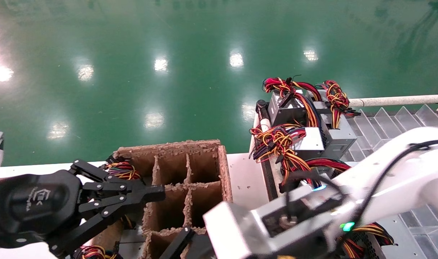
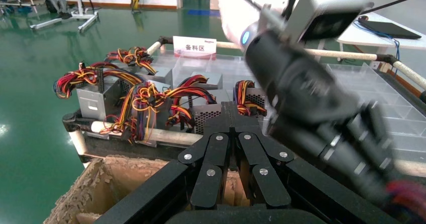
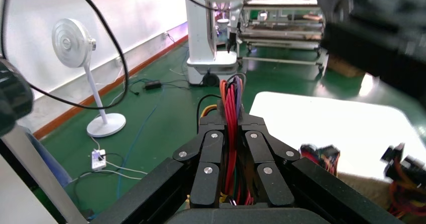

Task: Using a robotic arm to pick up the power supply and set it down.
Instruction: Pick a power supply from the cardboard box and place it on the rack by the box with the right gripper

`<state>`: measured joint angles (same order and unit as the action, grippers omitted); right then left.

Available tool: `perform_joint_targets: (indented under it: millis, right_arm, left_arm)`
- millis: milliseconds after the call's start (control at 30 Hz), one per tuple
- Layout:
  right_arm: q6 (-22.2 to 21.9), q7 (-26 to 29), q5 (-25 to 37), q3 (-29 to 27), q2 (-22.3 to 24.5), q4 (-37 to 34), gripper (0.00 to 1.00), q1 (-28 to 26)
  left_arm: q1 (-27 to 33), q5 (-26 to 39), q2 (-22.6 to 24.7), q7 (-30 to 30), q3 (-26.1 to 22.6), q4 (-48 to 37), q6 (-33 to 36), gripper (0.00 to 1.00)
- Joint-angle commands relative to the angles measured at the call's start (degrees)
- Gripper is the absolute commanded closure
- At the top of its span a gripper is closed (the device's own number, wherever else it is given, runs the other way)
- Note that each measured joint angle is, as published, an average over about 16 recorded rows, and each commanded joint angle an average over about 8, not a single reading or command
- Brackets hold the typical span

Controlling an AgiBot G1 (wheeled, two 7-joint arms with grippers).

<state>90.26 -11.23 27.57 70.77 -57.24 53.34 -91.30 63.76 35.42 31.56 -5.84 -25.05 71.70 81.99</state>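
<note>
Power supply wires [image 3: 231, 114] pinched between right gripper [image 3: 232, 133] fingers, apparently carried by its bundle; left gripper [image 1: 152, 192] pressed together, idle over cardboard box [image 1: 204, 158].

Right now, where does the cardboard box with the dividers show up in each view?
Head view: the cardboard box sits bottom centre, with the left gripper at its left side.
Left wrist view: its ragged rim is in the bottom left corner, below that gripper.
Right wrist view: not clearly in it; the right gripper clamps wires of a power supply.
Shared landmark: the left gripper, in the head and left wrist views.
</note>
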Motion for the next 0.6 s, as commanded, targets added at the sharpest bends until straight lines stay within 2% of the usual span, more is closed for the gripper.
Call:
perform_joint_targets:
  millis: [33, 333, 600]
  right_arm:
    - [-0.23, 0.44, -1.33, -0.12, 1.92, 2.88, 1.00, -0.68]
    - [-1.68, 0.95, -5.43, -3.85, 8.85, 9.74, 1.00, -5.46]
    - [-4.23, 4.76, -4.31, -6.14, 15.30, 16.19, 1.00, -12.27]
  left_arm:
    - [0.00, 0.00, 0.00, 0.00, 0.00, 0.00, 0.00, 1.00]
    - [0.00, 0.00, 0.00, 0.00, 0.00, 0.00, 0.00, 1.00]
    - [0.00, 0.00, 0.00, 0.00, 0.00, 0.00, 0.00, 1.00]
